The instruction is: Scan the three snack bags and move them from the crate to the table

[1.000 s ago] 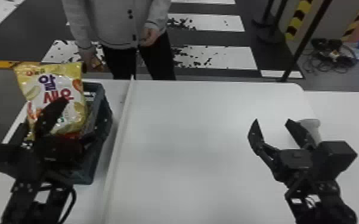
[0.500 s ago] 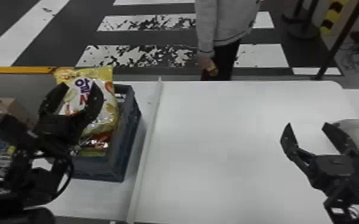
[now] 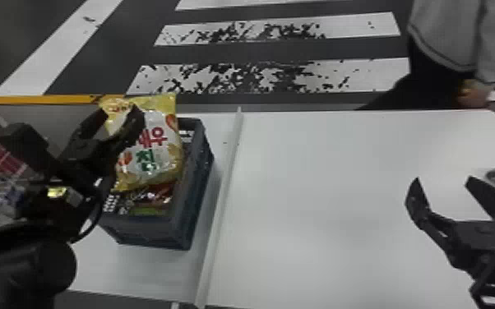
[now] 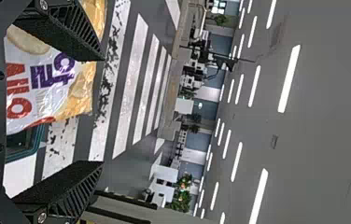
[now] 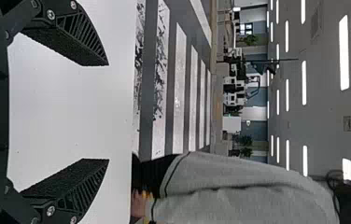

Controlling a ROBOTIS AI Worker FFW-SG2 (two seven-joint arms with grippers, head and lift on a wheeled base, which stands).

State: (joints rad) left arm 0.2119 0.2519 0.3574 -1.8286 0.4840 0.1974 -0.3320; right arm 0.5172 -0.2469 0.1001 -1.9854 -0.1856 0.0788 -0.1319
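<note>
Head view: left tool (image 3: 120,110), spread, near yellow snack bag (image 3: 161,154); advised: straddle edge, pinch gently. Right tool (image 3: 444,179), spread.

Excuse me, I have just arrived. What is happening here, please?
A two-armed robot is about to unpack snacks, it seems. Its open left gripper is at a yellow and white snack bag, not gripping it. The bag stands in a dark blue-grey plastic crate. The open right gripper waits over the white table.
</note>
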